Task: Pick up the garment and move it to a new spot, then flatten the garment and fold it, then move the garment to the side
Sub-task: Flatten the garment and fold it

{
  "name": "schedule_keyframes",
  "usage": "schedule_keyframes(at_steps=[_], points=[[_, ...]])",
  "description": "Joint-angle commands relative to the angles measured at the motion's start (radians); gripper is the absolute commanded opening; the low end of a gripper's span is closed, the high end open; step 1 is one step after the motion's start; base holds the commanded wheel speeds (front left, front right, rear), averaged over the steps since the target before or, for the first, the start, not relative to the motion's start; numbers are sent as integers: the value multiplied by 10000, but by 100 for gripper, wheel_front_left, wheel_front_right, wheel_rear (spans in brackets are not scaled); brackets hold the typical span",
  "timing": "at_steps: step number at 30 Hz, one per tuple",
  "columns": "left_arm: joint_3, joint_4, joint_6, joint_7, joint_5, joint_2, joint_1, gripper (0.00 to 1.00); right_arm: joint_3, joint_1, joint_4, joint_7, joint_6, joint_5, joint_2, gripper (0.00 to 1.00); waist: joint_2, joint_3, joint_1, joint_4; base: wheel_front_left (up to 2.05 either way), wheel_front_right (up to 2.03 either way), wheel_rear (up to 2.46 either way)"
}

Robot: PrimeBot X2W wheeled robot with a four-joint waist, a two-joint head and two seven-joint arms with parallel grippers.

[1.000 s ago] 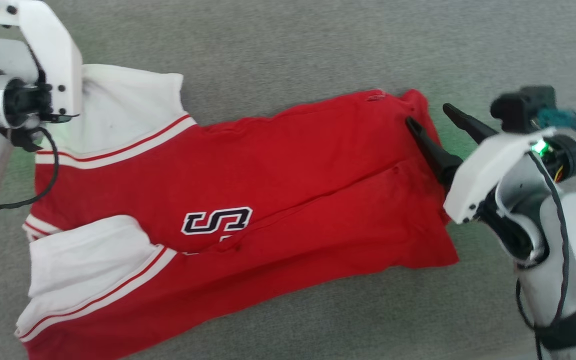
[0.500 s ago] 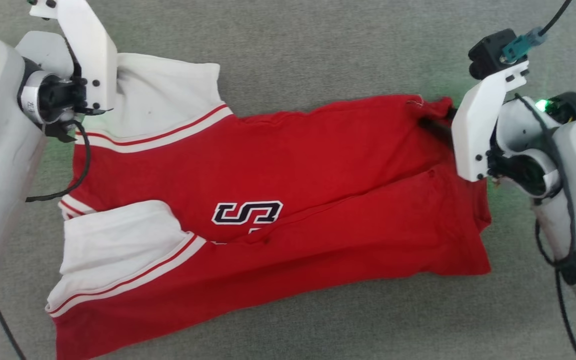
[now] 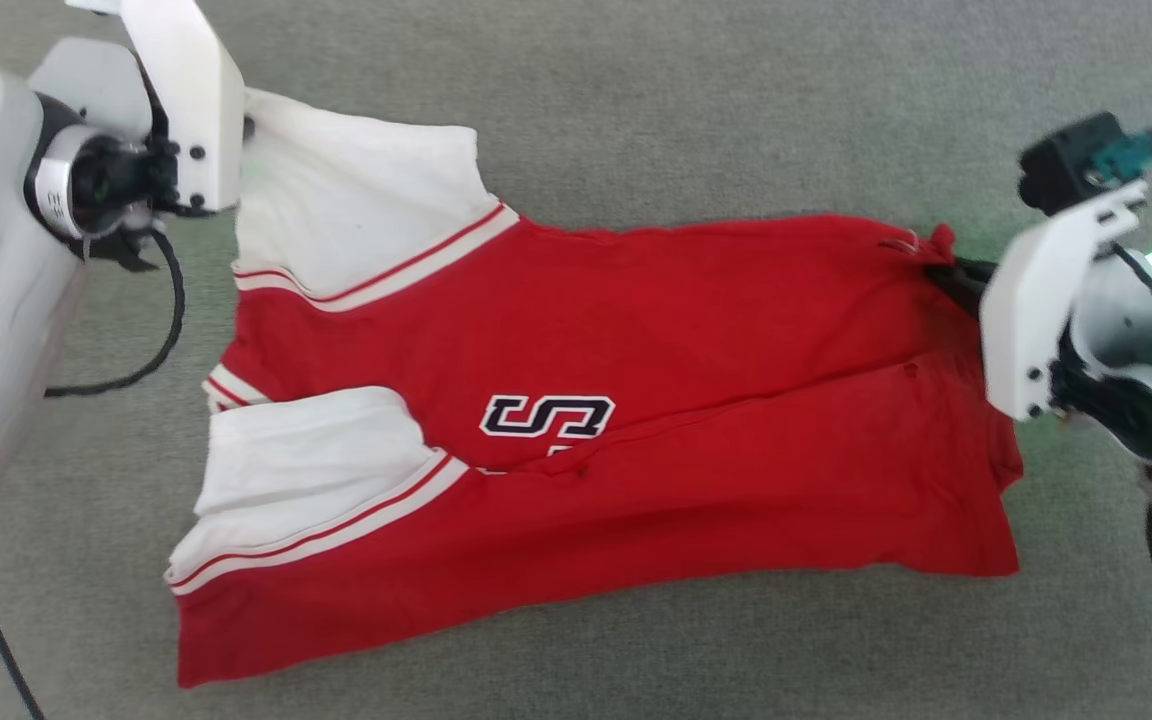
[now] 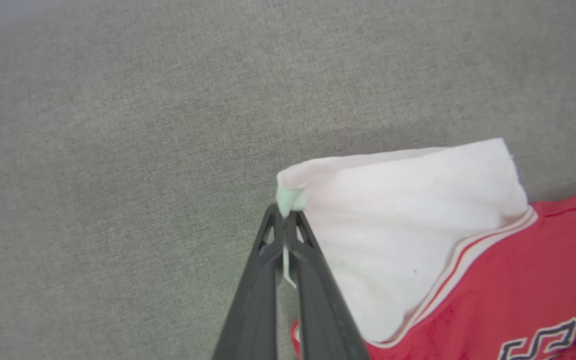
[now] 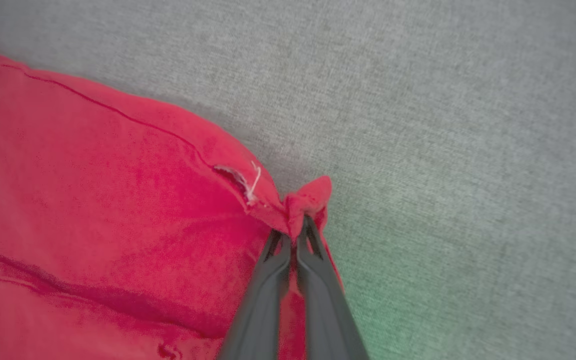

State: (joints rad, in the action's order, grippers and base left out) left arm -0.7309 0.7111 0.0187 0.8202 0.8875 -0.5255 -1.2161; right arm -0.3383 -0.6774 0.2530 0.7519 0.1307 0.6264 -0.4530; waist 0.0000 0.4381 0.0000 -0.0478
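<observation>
Grey woven-textile surface [image 3: 636, 100], uniform, with a faint green tint near the right edge of the head view. One item on it: the garment [image 3: 696, 330], red, mostly flat, long axis running left-right across the head view. White bands with thin red-and-white stripes at the left end, plain red end at the right. Black-and-white S-shaped emblem [image 3: 548, 416] faces up near the middle. A lengthwise crease runs through the red body. Far white corner and far red corner sit raised off the surface; the rest lies on it.
</observation>
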Motion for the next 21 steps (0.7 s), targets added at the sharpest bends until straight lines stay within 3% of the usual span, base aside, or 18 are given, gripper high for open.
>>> schedule_keyframes(at_steps=[1,5,10,14,15,21], points=[[32,-471,-196,196,176,-161,347,0,209,468,-438,-143,0,-72,-108,0,0,-187,0,170,0,0,0],[58,-1436,-553,507,223,-457,726,0,610,1068,-1114,-126,0,-163,-244,0,0,-322,0,270,0,0,0],[-44,-3700,-1421,1174,159,-1313,1641,0,1314,2096,-2323,138,0,-286,-277,0,0,-538,0,419,0,0,0],[-36,-5915,-2302,1694,248,-2121,2597,0,1902,2969,-3319,494,0,-361,-228,0,0,-664,0,527,0,0,0],[-43,-6979,-2791,1950,272,-2553,3117,0,2190,3435,-3801,717,0,-360,-172,0,0,-705,0,574,0,0,0],[-175,-9436,-4084,2463,399,-3550,4636,0,2809,4813,-4860,1353,0,-172,-82,0,0,-754,0,705,0,0,0]])
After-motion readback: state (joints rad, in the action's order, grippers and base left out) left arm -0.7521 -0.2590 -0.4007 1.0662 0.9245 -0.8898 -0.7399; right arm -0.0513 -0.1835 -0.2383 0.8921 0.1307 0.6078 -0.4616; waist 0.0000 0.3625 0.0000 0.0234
